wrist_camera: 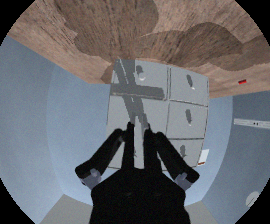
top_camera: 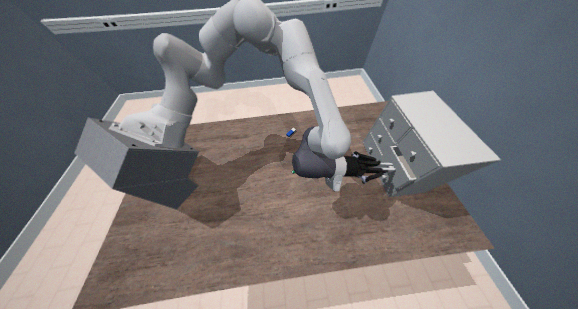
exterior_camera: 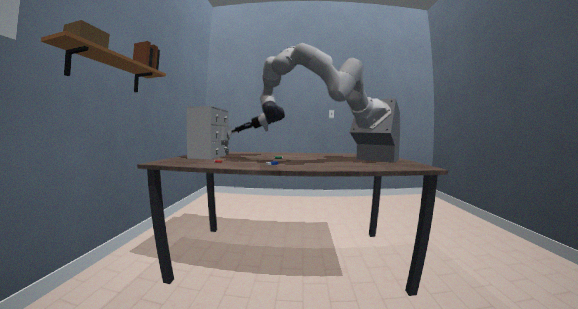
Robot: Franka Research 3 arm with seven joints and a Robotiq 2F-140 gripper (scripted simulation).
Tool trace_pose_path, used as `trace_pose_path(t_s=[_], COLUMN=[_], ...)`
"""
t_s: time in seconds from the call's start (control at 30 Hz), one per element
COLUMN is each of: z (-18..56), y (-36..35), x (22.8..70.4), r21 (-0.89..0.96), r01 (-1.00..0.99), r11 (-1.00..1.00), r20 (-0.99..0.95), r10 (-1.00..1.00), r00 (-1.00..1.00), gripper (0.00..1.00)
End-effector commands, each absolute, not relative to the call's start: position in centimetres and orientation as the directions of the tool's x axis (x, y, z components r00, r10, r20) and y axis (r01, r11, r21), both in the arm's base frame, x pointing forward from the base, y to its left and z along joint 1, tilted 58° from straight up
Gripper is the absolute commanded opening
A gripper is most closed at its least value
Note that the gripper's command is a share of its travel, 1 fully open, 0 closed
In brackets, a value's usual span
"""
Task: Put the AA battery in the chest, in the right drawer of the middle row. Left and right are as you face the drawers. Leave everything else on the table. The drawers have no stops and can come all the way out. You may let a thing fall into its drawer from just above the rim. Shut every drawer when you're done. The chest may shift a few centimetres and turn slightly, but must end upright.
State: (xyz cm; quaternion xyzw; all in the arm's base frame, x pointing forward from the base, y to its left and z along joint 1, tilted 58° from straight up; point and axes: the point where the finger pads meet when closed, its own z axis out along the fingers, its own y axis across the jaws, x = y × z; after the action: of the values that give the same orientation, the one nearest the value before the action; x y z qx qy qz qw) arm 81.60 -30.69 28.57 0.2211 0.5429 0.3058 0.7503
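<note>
I see the chest [top_camera: 440,128] near the surface's [top_camera: 280,243] far right corner, one drawer [top_camera: 402,167] drawn out a little, its front jutting into the approach lane. My gripper [top_camera: 386,172] is closed on that drawer's knob, right against the front. The arm's pedestal [top_camera: 135,165] blocks the left side. Between them lies broad open room.

Readable text: none in any view.
Chest [top_camera: 440,128]: plain grey, no lettering.
Wall plate [exterior_camera: 331,113]: too small to read.
</note>
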Motion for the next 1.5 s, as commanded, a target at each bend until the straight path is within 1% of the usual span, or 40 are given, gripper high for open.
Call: trace_pose_path(t_s=[0.0,0.7,1.47], z=[28.2,26.8,26.2], y=[-30.4,-29.8,-29.5], x=[81.1,79.0,78.2], r21=[0.660,0.660,0.660], r01=[-0.219,-0.219,-0.219], r11=[0.719,0.719,0.719], r20=[-0.683,-0.683,-0.683], r10=[0.695,0.695,0.695], r00=[0.224,0.224,0.224], gripper=[0.17,0.17,0.17])
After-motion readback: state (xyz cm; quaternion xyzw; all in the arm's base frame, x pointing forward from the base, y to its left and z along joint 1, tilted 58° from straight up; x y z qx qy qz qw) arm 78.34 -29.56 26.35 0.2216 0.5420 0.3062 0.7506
